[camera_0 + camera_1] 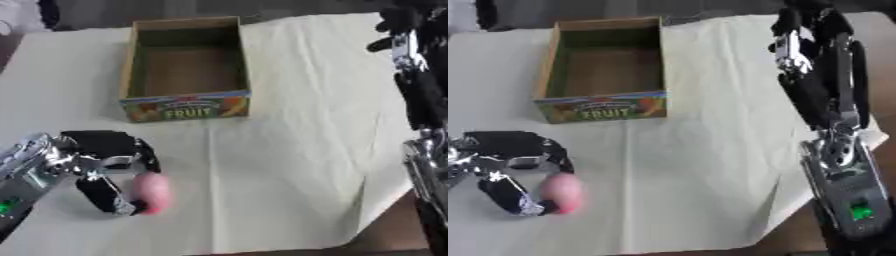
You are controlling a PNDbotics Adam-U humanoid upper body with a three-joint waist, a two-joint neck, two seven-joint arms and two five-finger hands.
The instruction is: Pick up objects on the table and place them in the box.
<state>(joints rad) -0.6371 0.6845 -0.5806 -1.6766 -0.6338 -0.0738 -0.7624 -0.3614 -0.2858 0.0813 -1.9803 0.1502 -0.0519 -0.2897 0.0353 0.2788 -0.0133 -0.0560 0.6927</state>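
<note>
Left hand is at 8 o'clock on the worktop, fingers curled round a pink egg-shaped object, thumb under it, fingers above. The object sits at the hand's 4 o'clock side, low on the cream cloth that covers the worktop; can't tell whether it's lifted or touching the cloth.

Cardboard fruit box stands at 12 o'clock, open top up, printed "FRUIT" panel facing the camera, nothing visible inside. It's well apart from the pink object.

Right arm comes in along the 3 o'clock edge, reaching toward 1 o'clock. Right hand hangs near the cloth's far right corner, well apart from the box; its fingers are apart.
</note>
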